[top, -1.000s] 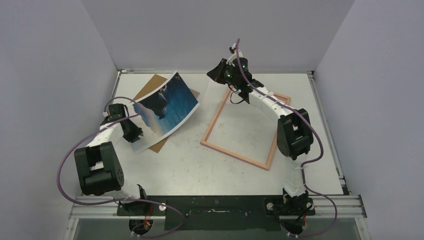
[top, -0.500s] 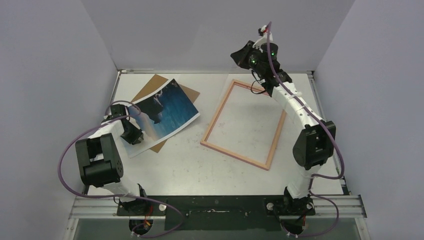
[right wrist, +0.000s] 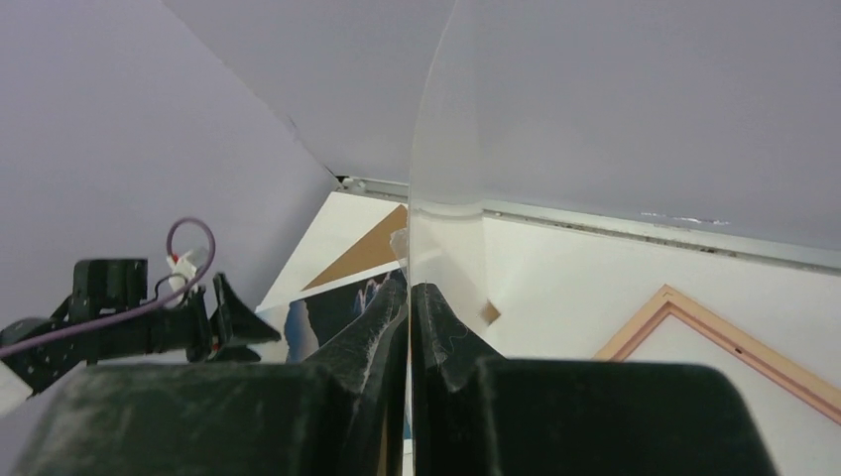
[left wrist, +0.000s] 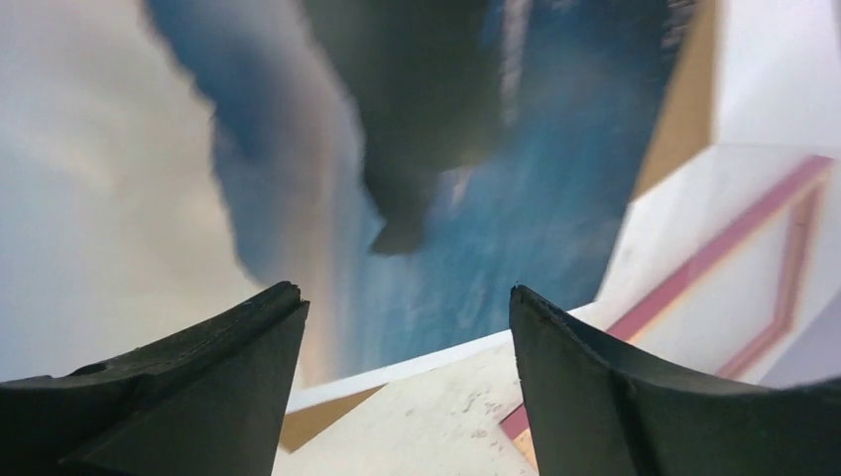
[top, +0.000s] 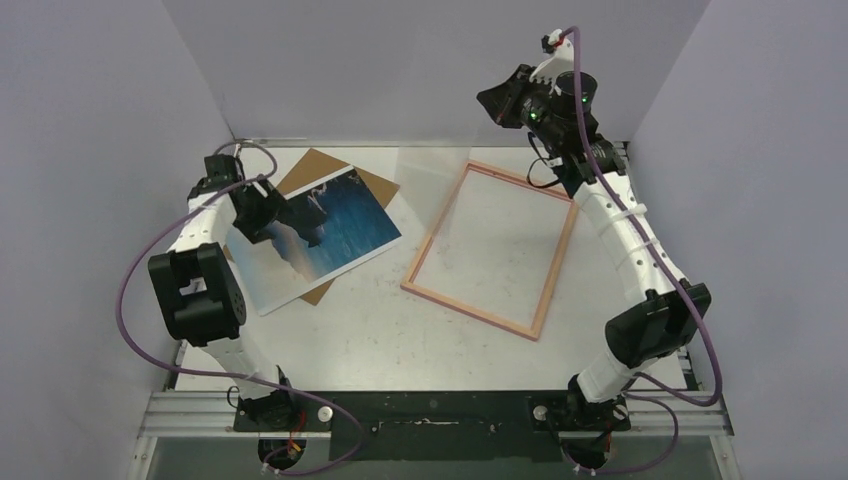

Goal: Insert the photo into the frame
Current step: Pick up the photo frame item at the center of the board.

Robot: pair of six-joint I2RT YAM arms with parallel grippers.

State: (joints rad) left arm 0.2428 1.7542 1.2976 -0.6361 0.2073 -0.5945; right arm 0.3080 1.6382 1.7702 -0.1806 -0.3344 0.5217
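Observation:
The photo [top: 335, 235] of blue sea and dark cliffs lies flat on the table's left side, partly over a brown backing panel [top: 315, 165]. My left gripper [top: 268, 215] hovers over the photo's left part, open, with nothing between its fingers [left wrist: 228, 347]; below it the left wrist view shows the photo [left wrist: 476, 198]. The frame [top: 545, 290] lies wood side up right of centre. My right gripper [top: 500, 100] is raised at the back, shut on the edge of a clear sheet [right wrist: 595, 119] that hangs over the frame's far left corner [right wrist: 694, 317].
The brown backing panel [left wrist: 684, 109] juts out beyond the photo's far and near corners. Grey walls close in the table on the left, back and right. Both arm bases sit on the black rail [top: 430, 410] at the near edge.
My left gripper has opened and let go of the photo, which now lies flat, and it has lifted away towards the back. The right arm has risen further back-right with the clear sheet.

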